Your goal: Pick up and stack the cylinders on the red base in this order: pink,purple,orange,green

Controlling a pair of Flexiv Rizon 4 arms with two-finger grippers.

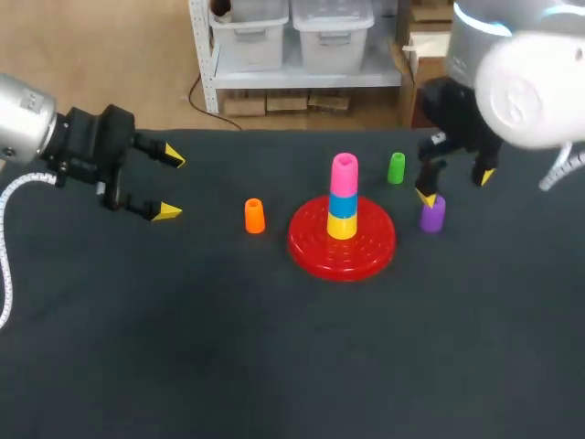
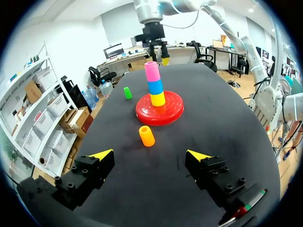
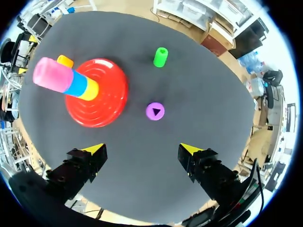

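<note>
The red base (image 1: 342, 240) (image 2: 160, 109) (image 3: 97, 99) carries a stack of a yellow, a blue and a pink cylinder (image 1: 344, 174) (image 2: 152, 71) (image 3: 53, 75) on top. A purple cylinder (image 1: 432, 213) (image 3: 155, 111) stands upright just right of the base. My right gripper (image 1: 454, 186) (image 3: 142, 149) hangs open above it, the cylinder ahead of its fingers and apart from them. An orange cylinder (image 1: 254, 216) (image 2: 147, 135) (image 3: 65, 60) stands left of the base, a green one (image 1: 396, 168) (image 2: 127, 92) (image 3: 160, 56) behind it. My left gripper (image 1: 170, 185) (image 2: 150, 154) is open at the far left, holding nothing.
The black table top (image 1: 228, 347) stretches wide in front of the base. Its far edge runs just behind the green cylinder.
</note>
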